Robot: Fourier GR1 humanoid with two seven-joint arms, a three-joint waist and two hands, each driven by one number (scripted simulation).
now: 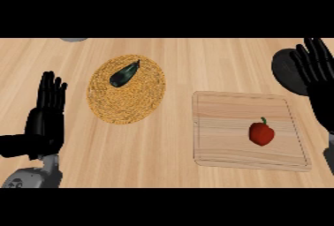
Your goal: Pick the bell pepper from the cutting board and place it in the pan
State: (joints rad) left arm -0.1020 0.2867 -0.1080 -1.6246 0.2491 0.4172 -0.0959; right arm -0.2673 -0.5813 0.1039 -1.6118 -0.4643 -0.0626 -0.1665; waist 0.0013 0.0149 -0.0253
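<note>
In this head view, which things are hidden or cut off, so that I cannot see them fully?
- Pan: head view; the right robot hand covers much of it, and the picture's right edge may cut it.
- Grey object: head view; cut by the top of the view, so it cannot be identified.
- Left robot hand: head view; its forearm leaves at the lower edge.
- Bell pepper on the cutting board: its underside is hidden.

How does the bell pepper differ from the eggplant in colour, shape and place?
The bell pepper is red and squat; the eggplant is dark and long. The bell pepper lies on the wooden cutting board; the eggplant lies on the round woven mat. Neither hand touches either of them.
</note>
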